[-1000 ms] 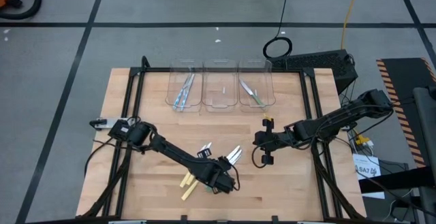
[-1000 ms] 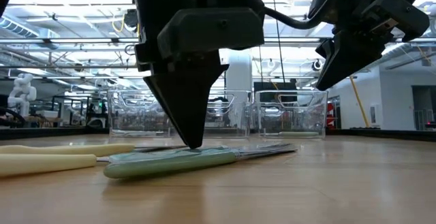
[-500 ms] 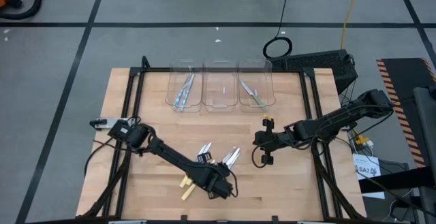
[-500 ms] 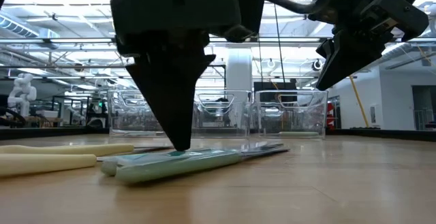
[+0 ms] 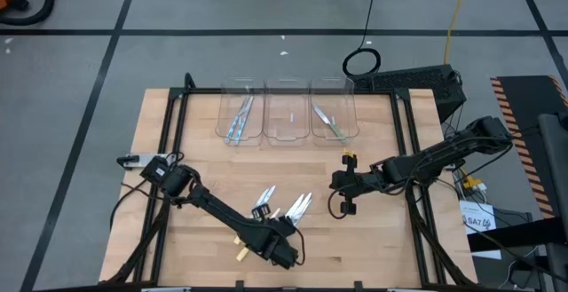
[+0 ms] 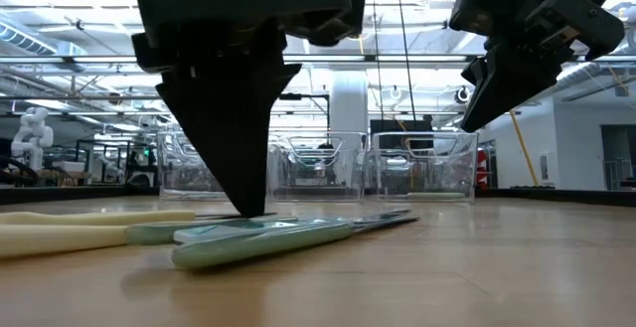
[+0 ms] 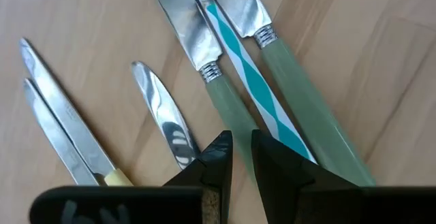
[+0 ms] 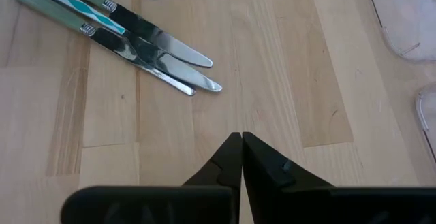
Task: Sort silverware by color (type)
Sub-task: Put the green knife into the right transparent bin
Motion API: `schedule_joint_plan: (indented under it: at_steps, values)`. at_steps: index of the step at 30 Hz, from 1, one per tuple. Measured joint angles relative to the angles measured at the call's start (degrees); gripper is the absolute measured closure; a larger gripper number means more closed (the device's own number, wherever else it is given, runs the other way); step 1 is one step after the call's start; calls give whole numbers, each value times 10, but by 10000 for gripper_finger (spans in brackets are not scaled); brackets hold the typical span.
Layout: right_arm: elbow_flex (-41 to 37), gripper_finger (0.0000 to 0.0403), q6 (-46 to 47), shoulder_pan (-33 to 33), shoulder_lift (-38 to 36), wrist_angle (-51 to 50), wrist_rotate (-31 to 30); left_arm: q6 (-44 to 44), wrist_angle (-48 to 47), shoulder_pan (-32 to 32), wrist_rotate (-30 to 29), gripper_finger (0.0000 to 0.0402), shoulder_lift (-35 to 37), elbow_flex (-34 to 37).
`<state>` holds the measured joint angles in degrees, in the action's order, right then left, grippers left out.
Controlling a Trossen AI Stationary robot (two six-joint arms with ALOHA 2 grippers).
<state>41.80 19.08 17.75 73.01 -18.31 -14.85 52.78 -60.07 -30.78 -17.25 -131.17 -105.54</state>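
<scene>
High view is taken from overhead, straight down, far enough that the whole table (image 5: 373,239) and surrounding floor are covered. Low view is set at tabletop height, level, very close to the knives (image 6: 268,240), bins (image 6: 417,168) behind. Each wrist view is aimed steeply down at the wood from close range. The knife cluster is shared by all four views.

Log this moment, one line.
left gripper: down at green-handled knives, nothing held | right gripper: shut, idle | bins: partly filled
</scene>
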Motion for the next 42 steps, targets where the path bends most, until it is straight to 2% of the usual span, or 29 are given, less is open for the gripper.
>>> schedule_joint_plan:
  at_steps: [14,22,28,31,38,42]
  values:
    - [0,394,0,0,0,0,0,95,-35,-33,-37,334,1,0]
    - [0,394,2,0,0,0,0,48,-38,-33,-43,334,1,0]
    - [0,394,0,0,0,0,0,55,-30,-39,-44,333,1,0]
    - [0,394,0,0,0,0,0,52,-30,-46,-46,315,1,0]
    - [0,394,0,0,0,0,0,114,-31,-47,-49,233,1,0]
    - [0,394,0,0,0,0,0,145,-31,-45,-49,215,1,0]
